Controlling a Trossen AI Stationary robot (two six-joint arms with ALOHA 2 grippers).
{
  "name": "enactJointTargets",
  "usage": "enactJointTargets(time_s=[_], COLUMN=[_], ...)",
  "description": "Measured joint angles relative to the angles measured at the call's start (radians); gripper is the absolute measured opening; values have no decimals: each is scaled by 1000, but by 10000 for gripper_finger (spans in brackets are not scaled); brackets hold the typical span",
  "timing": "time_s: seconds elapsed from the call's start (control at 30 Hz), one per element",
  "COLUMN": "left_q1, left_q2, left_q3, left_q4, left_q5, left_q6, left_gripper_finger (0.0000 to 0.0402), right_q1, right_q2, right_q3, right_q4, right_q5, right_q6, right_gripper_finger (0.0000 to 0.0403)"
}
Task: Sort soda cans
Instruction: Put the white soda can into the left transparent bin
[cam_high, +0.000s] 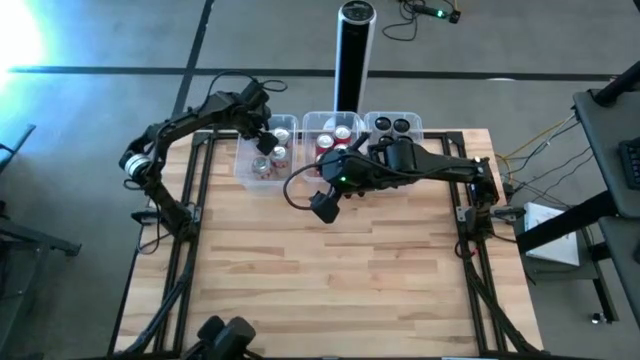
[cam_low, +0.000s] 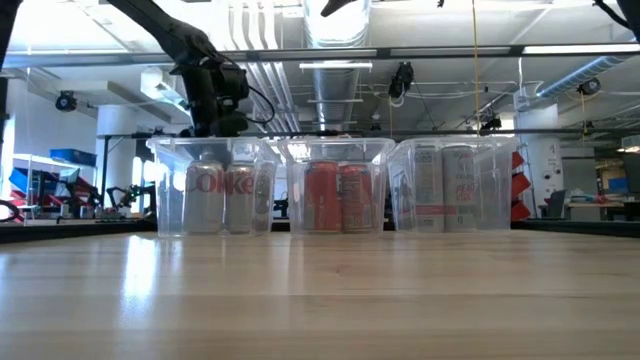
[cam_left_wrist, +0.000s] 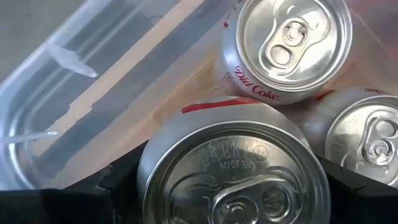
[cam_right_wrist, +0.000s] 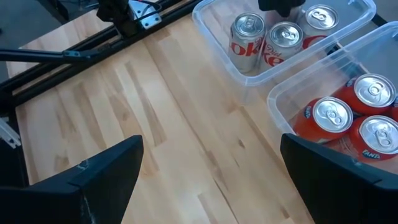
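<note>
On the left we find the left gripper (cam_high: 262, 137) down inside the left tub (cam_high: 243, 170), its jaws spread around a silver Diet Coke can (cam_left_wrist: 233, 171), one finger on each side of the can's body (whether the pads actually press on it or have just let go we cannot tell). Two more silver cans (cam_left_wrist: 287, 46) stand just beside the held one, close enough that we judge the main risk to be here: if the fingers lift out at a tilt, or open wider against a neighbour, they could knock a can over or drag one up against the tub wall. The thin plastic tub could also shift on the table (cam_high: 330, 270) if a finger catches its rim.

In the middle, the centre tub (cam_high: 309, 128) holds the red cans (cam_right_wrist: 333, 118), packed upright and touching one another.

To the right, the right gripper (cam_high: 326, 205) hangs over bare wood in front of the tubs with its jaws wide apart and nothing between them. The right tub (cam_high: 418, 128) holds the dark-topped cans (cam_high: 392, 126). The right arm lies across the front of the centre and right tubs, so a careless sweep backward could, we think, shove either tub.
</note>
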Motion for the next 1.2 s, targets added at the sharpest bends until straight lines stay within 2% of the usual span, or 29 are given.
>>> enactJointTargets(time_s=[0.17, 0.47, 0.6, 0.77, 0.9, 1.2], left_q1=[-4, -12, -22, -60, -68, -68], left_q2=[1, 1, 5, 33, 59, 120], left_q3=[0, 0, 1, 1, 2, 27], left_q4=[0, -21, -13, -10, -7, -6], left_q5=[-2, -22, 25, -61, -66, -65], left_q6=[46, 331, 410, 500, 505, 410], left_gripper_finger=[286, 286, 286, 286, 286, 286], right_q1=[0, 0, 0, 0, 0, 1], right_q2=[0, 0, 0, 0, 0, 0], right_q3=[-32, -73, -75, -75, -75, -75], right_q4=[19, 51, 52, 83, 97, 96], right_q5=[0, -2, -3, -6, -10, -11], right_q6=[0, 25, 26, 26, 26, 26], right_gripper_finger=[374, 373, 373, 373, 373, 373])
